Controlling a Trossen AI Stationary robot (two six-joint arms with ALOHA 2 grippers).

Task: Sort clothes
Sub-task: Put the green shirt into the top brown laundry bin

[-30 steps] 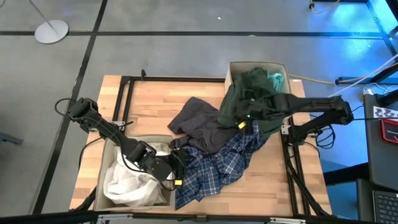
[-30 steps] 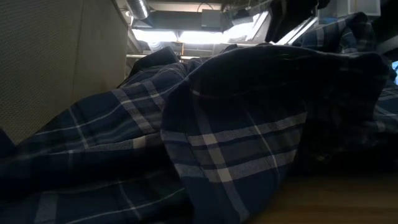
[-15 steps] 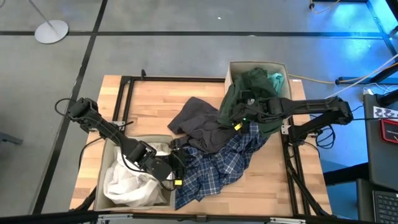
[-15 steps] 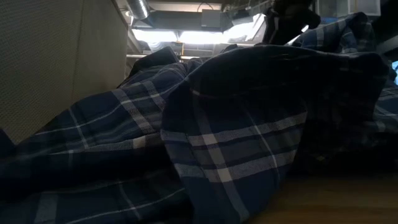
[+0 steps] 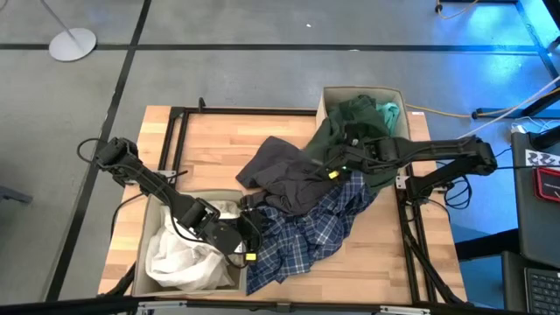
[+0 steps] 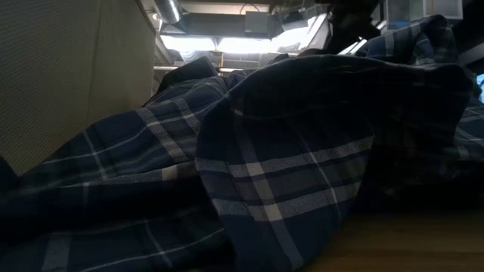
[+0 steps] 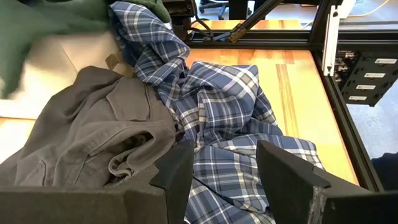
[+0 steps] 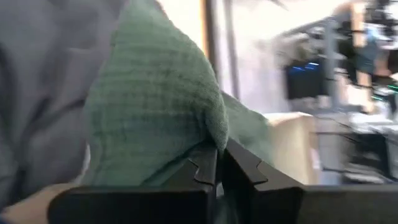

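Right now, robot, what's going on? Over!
Right gripper shut on green garment. Left gripper open over plaid shirt. Grey garment piled between.

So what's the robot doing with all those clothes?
It's sorting them into bins. The right gripper has pinched shut on the green garment that spills out of the far bin onto the pile. The left gripper waits open by the near bin, which holds white clothes. A grey garment and a plaid shirt lie on the table.
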